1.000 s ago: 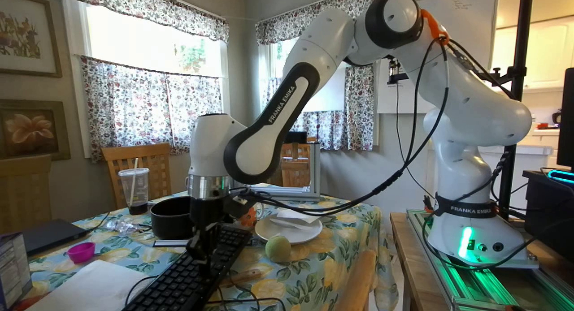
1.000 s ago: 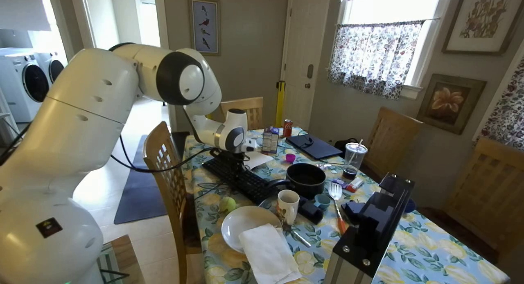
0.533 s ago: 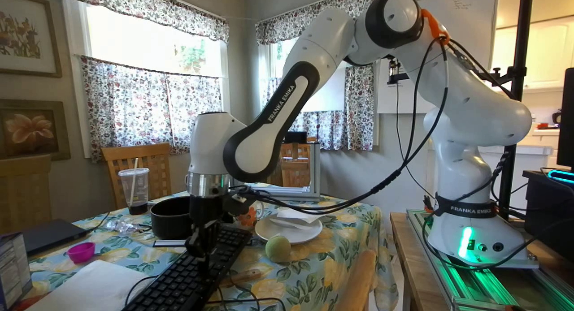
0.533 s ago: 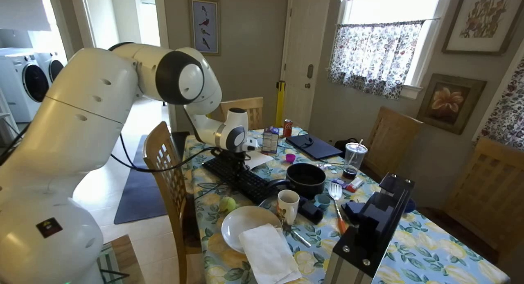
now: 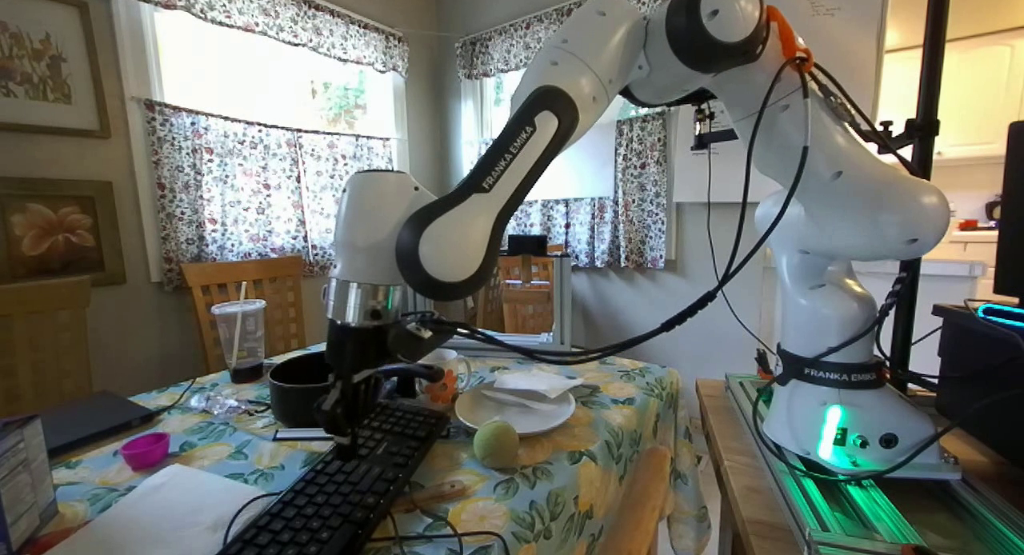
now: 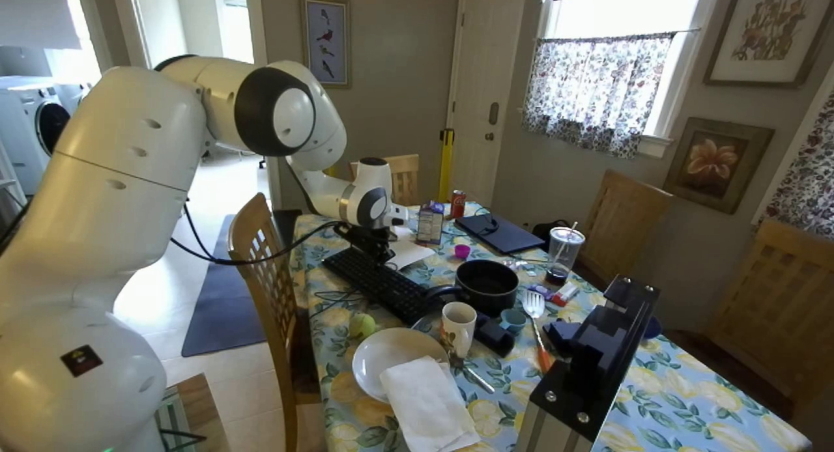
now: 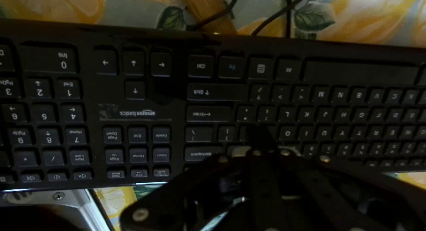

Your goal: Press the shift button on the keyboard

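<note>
The black keyboard [image 5: 344, 495] is being carried by the surface [image 5: 560, 491], and the hand [image 5: 346, 447] is being held over it in both exterior views. In the wrist view, the fingers [image 7: 262, 141] are being held narrow, their tips close together, and the letter row beside the O key [image 7: 288, 133] is being crossed by them. The Shift key [image 7: 216, 92] is being shown in full, clear of the fingers; whether any key is being touched cannot be told. Near one end of the keyboard, a pot [image 6: 487, 289] is being carried too, its handle [image 6: 445, 291] being pointed toward the keys.
</note>
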